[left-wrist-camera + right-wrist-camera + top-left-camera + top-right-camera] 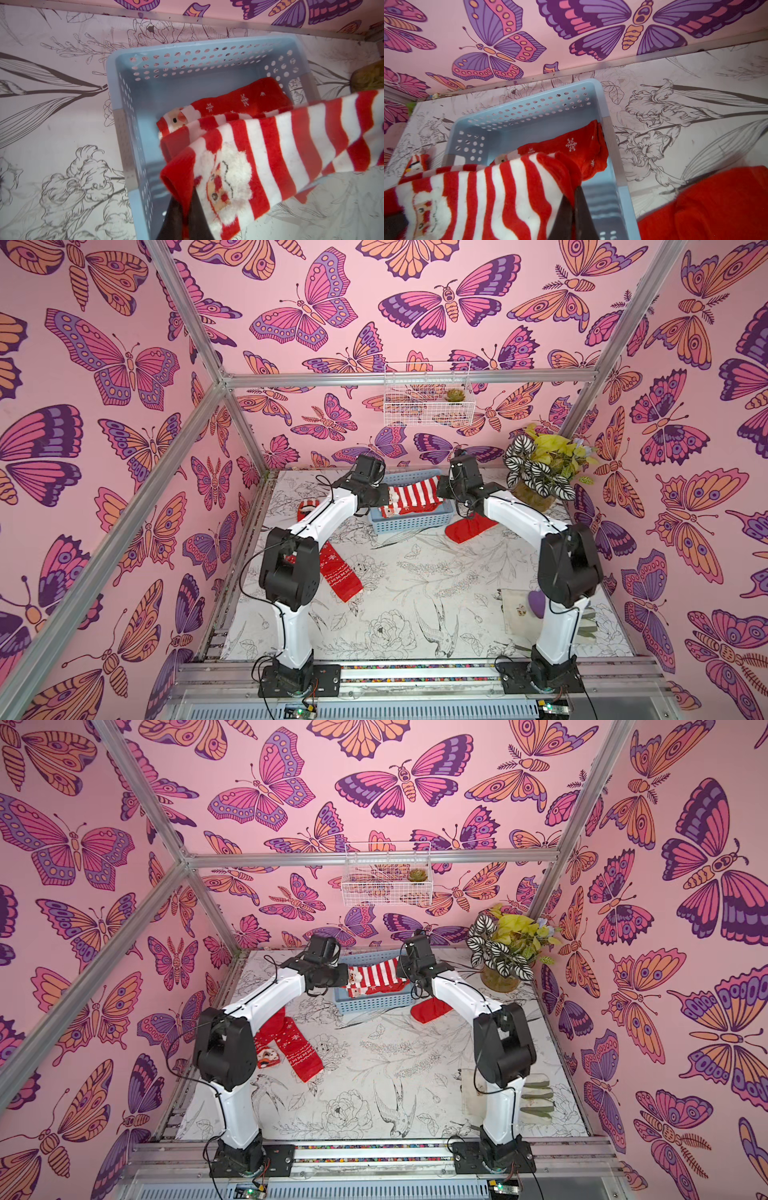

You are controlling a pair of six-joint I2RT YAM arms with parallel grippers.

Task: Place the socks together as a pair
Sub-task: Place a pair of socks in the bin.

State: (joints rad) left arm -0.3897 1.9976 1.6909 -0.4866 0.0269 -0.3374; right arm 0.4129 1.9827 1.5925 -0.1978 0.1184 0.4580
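Observation:
A red-white striped sock (pixel 415 491) (pixel 380 973) with a Santa cuff hangs stretched over the blue basket (pixel 399 524) (pixel 370 1004). My left gripper (pixel 384 495) (pixel 188 199) is shut on its red cuff edge. My right gripper (pixel 440 489) (pixel 574 193) is shut on its toe end. The wrist views show the striped sock (pixel 270 149) (pixel 498 197) with a second striped layer just behind it. A red snowflake sock (pixel 239 99) (pixel 571 145) with a Santa cuff lies inside the basket (pixel 187 56) (pixel 529 108).
A plain red sock (pixel 469 529) (pixel 706 203) lies on the table right of the basket. A snowflake sock (pixel 343 572) and another red sock (pixel 307 508) lie at the left. A potted plant (pixel 540 472) stands at the back right. A wire basket (pixel 428 393) hangs on the wall.

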